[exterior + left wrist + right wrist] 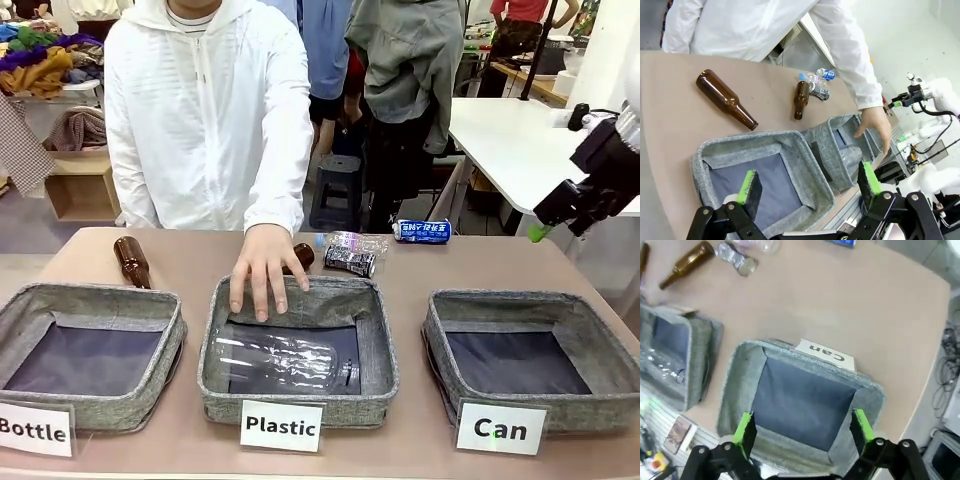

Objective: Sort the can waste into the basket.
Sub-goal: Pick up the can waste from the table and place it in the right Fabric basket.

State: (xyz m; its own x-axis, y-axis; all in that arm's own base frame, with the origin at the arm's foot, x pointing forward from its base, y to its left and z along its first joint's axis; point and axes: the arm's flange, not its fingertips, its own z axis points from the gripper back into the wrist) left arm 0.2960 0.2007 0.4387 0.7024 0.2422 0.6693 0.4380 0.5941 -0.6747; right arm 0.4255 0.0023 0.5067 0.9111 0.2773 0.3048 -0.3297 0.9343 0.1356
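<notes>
Both my tools are spread and empty, the right tool [802,427] over the Can basket [520,298] at near right, the left tool [807,182] off the near side of the Bottle basket [100,292], while the blue SWEAT can [422,231] and crushed dark can [350,261] lie on the counter's [410,290] far side.

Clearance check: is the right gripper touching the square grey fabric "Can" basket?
Apart. Front view: the right gripper hangs high, bare tabletop showing between it and the basket.

left gripper [807,182]: black, green pads [747,186]
right gripper [802,426]: black, green pads
person's jacket [205,110]: white, with long sleeves
</notes>
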